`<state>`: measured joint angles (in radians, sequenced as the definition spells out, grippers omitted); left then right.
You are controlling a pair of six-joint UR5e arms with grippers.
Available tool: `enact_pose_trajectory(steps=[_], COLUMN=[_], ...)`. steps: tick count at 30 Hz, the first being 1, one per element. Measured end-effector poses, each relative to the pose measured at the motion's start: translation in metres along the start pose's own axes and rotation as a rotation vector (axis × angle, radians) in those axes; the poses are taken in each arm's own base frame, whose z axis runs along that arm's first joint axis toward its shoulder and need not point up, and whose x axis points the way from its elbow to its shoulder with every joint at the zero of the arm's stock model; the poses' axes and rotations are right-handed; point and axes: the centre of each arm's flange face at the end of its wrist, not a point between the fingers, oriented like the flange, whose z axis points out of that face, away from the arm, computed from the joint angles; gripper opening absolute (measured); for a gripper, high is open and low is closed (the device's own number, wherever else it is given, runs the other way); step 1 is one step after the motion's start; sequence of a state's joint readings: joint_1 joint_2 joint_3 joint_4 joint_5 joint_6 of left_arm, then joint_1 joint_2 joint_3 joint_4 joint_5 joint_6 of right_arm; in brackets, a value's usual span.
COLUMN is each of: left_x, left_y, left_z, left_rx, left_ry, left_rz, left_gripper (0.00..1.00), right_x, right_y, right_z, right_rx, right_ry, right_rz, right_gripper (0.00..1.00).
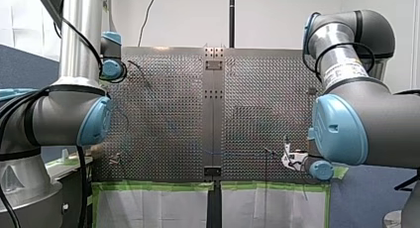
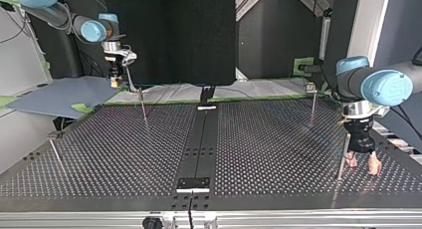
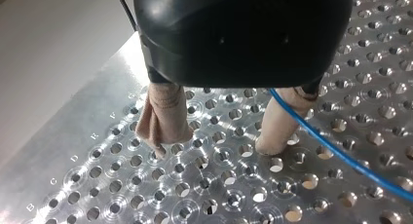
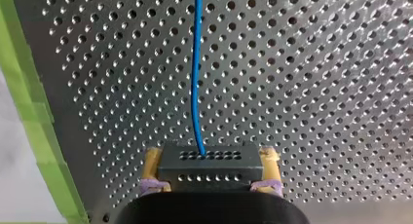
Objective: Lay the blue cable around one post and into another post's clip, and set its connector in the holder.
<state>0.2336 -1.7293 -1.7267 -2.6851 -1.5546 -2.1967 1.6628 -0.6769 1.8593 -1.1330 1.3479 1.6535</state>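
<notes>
Thin blue cable point(image 4: 195, 78), boxy black perforated connector point(image 4: 210, 164), hole-studded metal table point(image 4: 316, 87)

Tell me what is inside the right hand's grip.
The right hand is shut on a dark perforated connector block, blue cable leaving it. The table beneath the block is bare.

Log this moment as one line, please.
left gripper: open, low over perforated table | blue cable: runs past one left pad, ungripped | right gripper: shut on connector, cable leading ahead
</notes>
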Motion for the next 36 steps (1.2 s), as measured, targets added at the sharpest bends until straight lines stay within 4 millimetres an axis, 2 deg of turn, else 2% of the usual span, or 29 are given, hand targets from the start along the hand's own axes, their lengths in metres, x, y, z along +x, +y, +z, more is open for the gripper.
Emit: enact_pose_trajectory(steps=[15,36], left_x=[0.003,0.015], left_y=[-0.004,-0.002], left_z=[-0.001,-0.014], left_rx=[0.007,-0.037], left_ry=[0.006,0.124], left_rz=[0.0,-0.125], left_gripper=[1.0,1.0], right_x=[0.0,-0.001], right_y=[0.014,0.016], right_z=[0.001,-0.001], right_rx=[0.034,0.019], right_ry=[-0.009,-0.022], right_rz=[0.024,0.031], right_gripper=[0.01,0.01])
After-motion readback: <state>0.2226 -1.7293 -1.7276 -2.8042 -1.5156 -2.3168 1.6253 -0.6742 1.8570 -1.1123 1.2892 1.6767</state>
